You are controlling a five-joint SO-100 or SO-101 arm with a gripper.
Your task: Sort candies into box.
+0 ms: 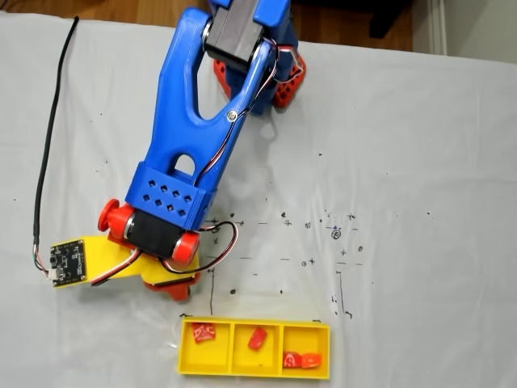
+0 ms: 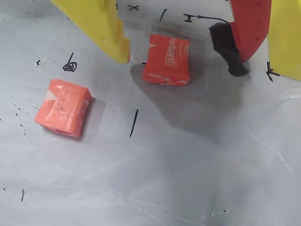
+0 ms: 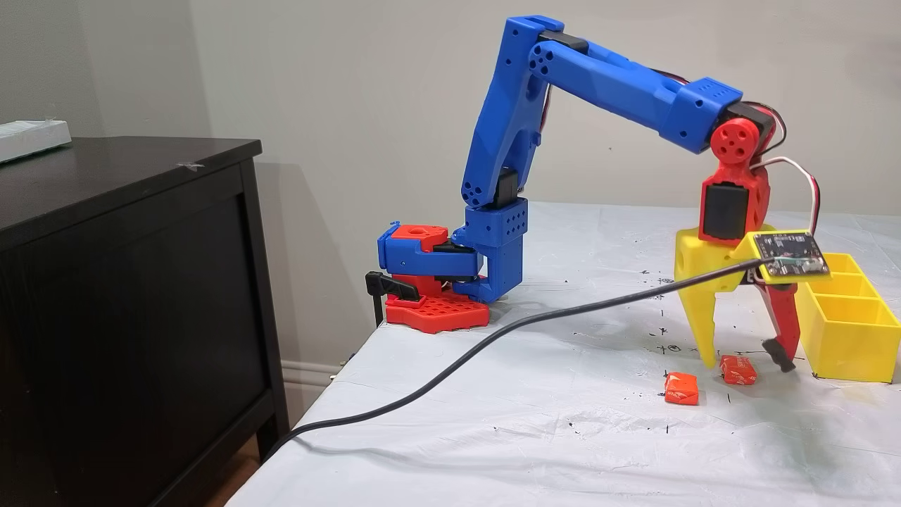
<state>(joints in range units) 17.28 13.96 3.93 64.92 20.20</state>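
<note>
Loose candy (image 2: 63, 108) on the table (image 2: 188, 179), nearest the wrist camera.
Open jaws straddle a second candy (image 2: 166, 59) (not touching it).

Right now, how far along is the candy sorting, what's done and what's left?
Four candies already lie in the box: one in the left compartment, one in the middle, two in the right, as a fixed view shows them. In hand: the open gripper straddles one candy on the table, not yet closed on it. Left: that one and another candy lying beside it.
</note>
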